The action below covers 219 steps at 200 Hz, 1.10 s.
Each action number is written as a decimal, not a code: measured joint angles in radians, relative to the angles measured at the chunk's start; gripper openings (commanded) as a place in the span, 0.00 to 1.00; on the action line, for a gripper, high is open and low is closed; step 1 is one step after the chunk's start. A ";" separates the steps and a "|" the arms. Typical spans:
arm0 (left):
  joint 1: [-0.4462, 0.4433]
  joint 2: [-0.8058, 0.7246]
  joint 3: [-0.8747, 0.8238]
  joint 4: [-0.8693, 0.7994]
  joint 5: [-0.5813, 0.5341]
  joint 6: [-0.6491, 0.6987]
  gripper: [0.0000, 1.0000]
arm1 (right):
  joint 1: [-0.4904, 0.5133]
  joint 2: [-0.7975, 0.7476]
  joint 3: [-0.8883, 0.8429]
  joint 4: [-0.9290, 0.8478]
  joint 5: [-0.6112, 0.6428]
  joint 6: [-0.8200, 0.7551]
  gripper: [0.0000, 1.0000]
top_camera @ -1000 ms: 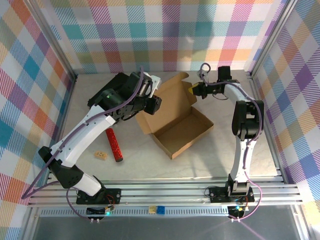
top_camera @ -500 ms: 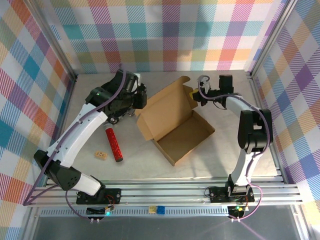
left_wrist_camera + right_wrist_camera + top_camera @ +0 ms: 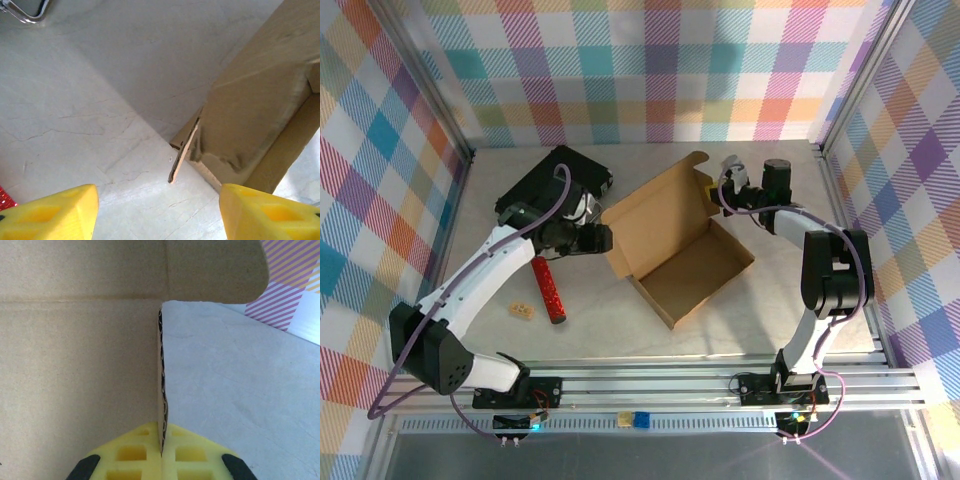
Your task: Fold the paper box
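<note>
From the top view, your paper box (image 3: 690, 262) sits mid-table, open side up. The tray's long axis runs from 8 o'clock to 2 o'clock, and the lid panel stands up along the tray's 11 o'clock side. The freest room on the table (image 3: 770, 320) is the bare strip at 4 to 6 o'clock of the box, reaching to the near rail. A narrower strip lies at 12 o'clock, before the checked wall. The 9 o'clock side is crowded: a black flat case (image 3: 535, 185) at 10 o'clock, a red tube (image 3: 549, 291) at 8 o'clock, and a small tan block (image 3: 522, 311) just beyond it. Your left gripper (image 3: 601, 239) hangs just beside the box's 9 o'clock corner. Its yellow fingers (image 3: 55, 215) are spread apart with nothing between them, and the corner lies ahead of them. Your right gripper (image 3: 716, 190) is at the lid's 2 o'clock end, pinched tight on the cardboard edge, which runs straight down between its pads (image 3: 135, 460). The left arm covers part of the case, whose metal handle (image 3: 25, 7) is cut off at the corner of the left wrist picture. The lid hides whatever table lies behind it.
</note>
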 measured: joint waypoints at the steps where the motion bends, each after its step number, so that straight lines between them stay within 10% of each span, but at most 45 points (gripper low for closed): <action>1: 0.000 0.001 0.000 0.001 0.000 0.000 0.66 | 0.000 0.000 0.000 0.000 0.000 0.000 0.00; 76: -0.017 0.155 0.016 0.130 0.023 -0.033 0.48 | -0.006 0.000 0.000 0.007 0.015 0.023 0.00; 134: -0.063 0.210 0.105 0.130 -0.066 -0.114 0.08 | -0.006 -0.027 -0.058 0.095 0.080 0.116 0.00; 219: -0.084 0.359 0.275 0.132 -0.349 -0.177 0.00 | 0.122 -0.119 -0.213 0.355 0.441 0.293 0.00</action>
